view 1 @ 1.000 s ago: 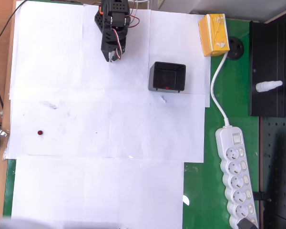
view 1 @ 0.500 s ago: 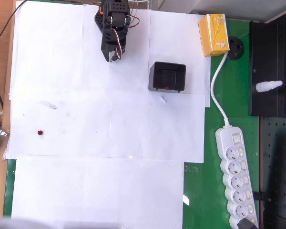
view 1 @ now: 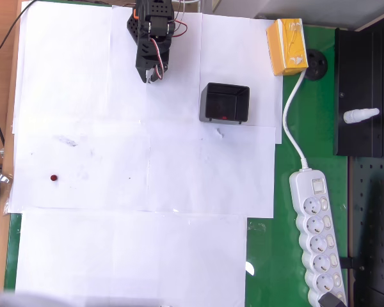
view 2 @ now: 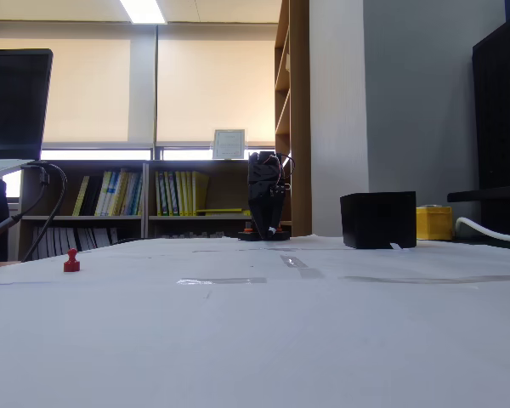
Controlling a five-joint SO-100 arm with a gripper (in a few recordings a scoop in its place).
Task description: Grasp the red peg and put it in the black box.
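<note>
The red peg (view 1: 54, 178) stands alone on the white paper at the left of the overhead view, and in the fixed view the red peg (view 2: 71, 262) is at the far left. The black box (view 1: 224, 103) sits right of centre near the top, with a small red spot in its hollow. In the fixed view the black box (view 2: 378, 219) stands right of the arm. My gripper (view 1: 151, 77) hangs folded under the black arm at the top, pointing down at the paper, far from the peg and left of the box. Its fingers look shut with nothing between them.
A yellow carton (view 1: 287, 46) lies at the top right beside a white cable and power strip (view 1: 317, 230) on the green mat. A large black panel (view 1: 365, 89) fills the right edge. White paper sheets (view 1: 147, 243) cover the table.
</note>
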